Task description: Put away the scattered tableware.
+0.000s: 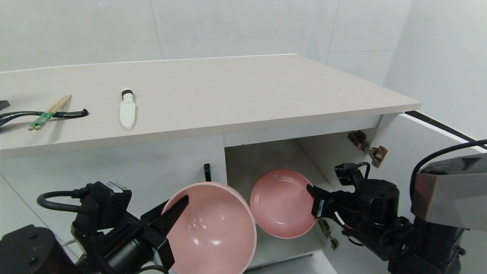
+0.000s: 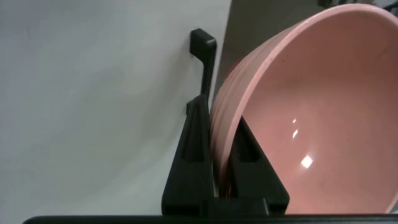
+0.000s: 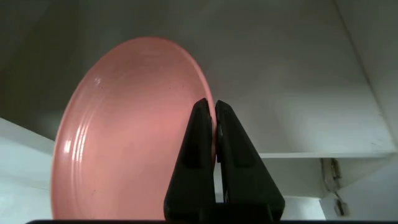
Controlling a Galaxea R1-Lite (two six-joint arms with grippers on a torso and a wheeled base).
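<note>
My left gripper (image 1: 177, 207) is shut on the rim of a pink bowl (image 1: 213, 228), held tilted in front of the closed left cabinet door; the left wrist view shows its fingers (image 2: 199, 134) pinching the bowl (image 2: 311, 112) wall. My right gripper (image 1: 312, 192) is shut on the edge of a pink plate (image 1: 279, 203), held on edge at the mouth of the open cabinet (image 1: 266, 156). The right wrist view has the plate (image 3: 130, 130) clamped between the fingers (image 3: 200, 134). On the counter lie chopsticks (image 1: 48, 112), a white knife (image 1: 127, 109) and a black utensil (image 1: 42, 114).
The beige countertop (image 1: 228, 87) juts out above the cabinet. The cabinet's right door (image 1: 430, 140) stands swung open, with hinges (image 1: 367, 148) on the side wall. A black handle (image 1: 207, 172) sits on the closed left door. The cabinet's white floor (image 1: 281, 247) lies below the plate.
</note>
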